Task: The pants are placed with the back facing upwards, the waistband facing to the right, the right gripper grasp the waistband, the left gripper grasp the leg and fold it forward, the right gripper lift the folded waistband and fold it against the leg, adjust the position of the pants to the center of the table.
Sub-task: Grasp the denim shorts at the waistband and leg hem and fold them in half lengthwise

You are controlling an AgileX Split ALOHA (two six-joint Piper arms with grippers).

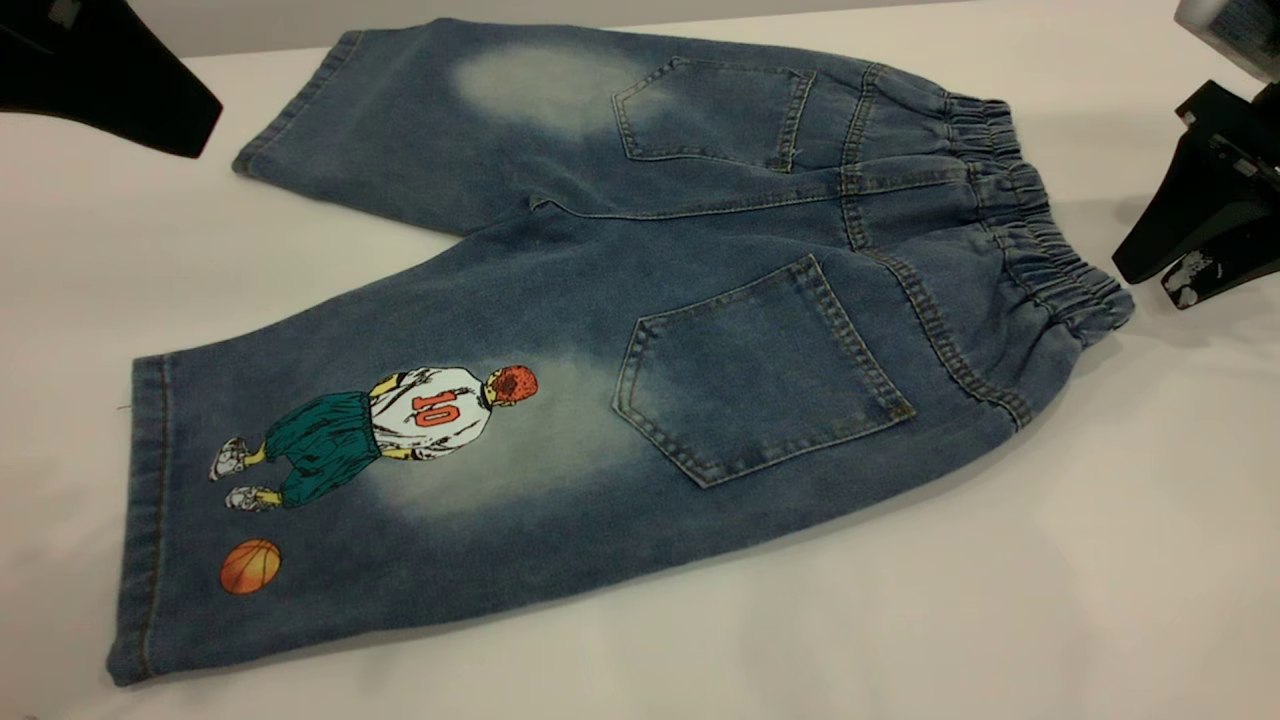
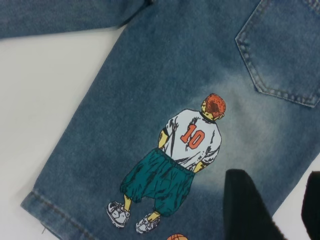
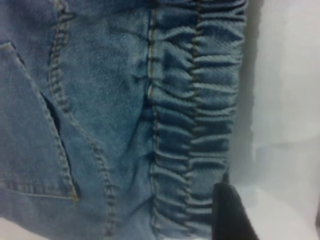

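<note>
Denim pants (image 1: pixel 640 330) lie flat and unfolded on a white table (image 1: pixel 1100 560), back side up, filling most of the exterior view. The elastic waistband (image 1: pixel 1040 215) is at the right of the frame and both legs run toward the left. The nearer leg (image 1: pixel 330 480), at lower left, carries a print (image 1: pixel 390 425) of a basketball player and a ball. The right gripper (image 1: pixel 1195 255) hovers at the right edge, just beside the waistband and not touching it; its fingers are spread and hold nothing. The left gripper (image 2: pixel 272 210) is above the printed leg near its hem; its fingers stand apart and are empty. No fold has begun, so the step in hand is likely the first grasp. To do it well, the right gripper should come down over the waistband's edge and pinch both layers of cloth, while the left takes the leg's hem. Nothing else is on the table to get in the way.
</note>
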